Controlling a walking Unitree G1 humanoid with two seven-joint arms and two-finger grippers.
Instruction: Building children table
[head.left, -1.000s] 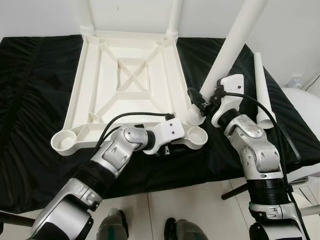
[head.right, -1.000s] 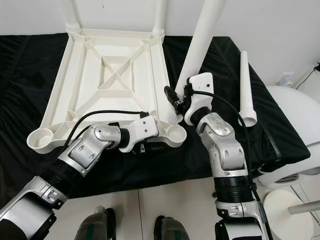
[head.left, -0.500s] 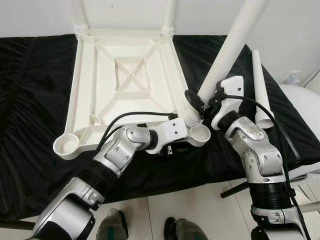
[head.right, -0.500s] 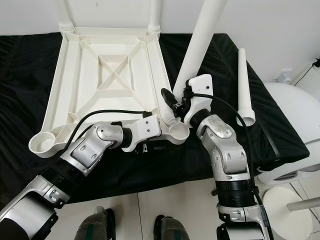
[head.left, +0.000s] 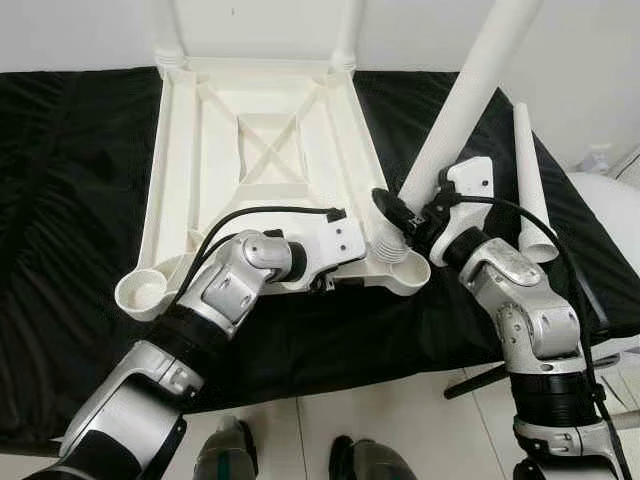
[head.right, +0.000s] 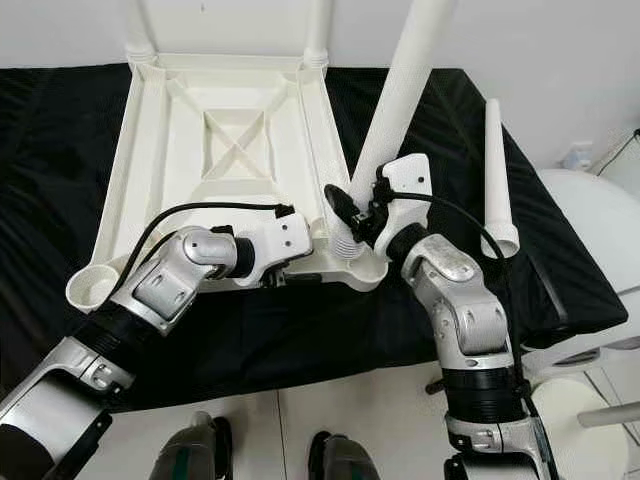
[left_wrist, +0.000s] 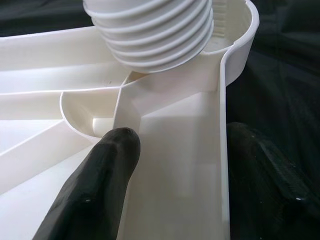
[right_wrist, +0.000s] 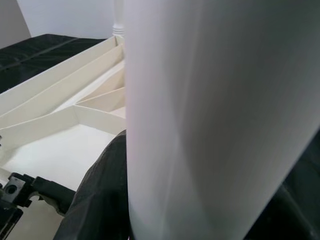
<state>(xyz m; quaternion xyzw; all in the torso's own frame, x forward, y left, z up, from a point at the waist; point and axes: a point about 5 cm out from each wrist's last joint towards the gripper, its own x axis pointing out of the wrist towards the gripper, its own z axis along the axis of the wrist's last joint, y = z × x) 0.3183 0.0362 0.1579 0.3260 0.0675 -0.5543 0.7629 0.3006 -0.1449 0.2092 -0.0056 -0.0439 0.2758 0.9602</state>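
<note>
A black cloth (head.left: 70, 200) is spread over the work surface, with a white wall along the top of the frame. On it, in the upper centre, the white tabletop (head.left: 262, 150) is laid upside down, its ribbed underside showing; two legs are already stood in the far corners at the top edge. At the lower left of the tabletop an empty corner socket (head.left: 140, 291) is seen. Toward the centre, the left gripper (head.left: 325, 280) is open astride the near rim of the tabletop, one finger (left_wrist: 100, 185) inside the rim and the other outside it. Just right of it, the table leg (head.left: 465, 105) is gripped by the right gripper (head.left: 400, 218), fingers closed round it low down, and is held tilted, its threaded end (left_wrist: 155, 35) at the mouth of the near right socket (head.left: 405, 275). At the far right, a spare leg (head.left: 530, 180) lies on the cloth.

The step in hand is judged to be the seating of the third leg. The leg would next need to be brought upright over the socket, pressed down and turned.
</note>
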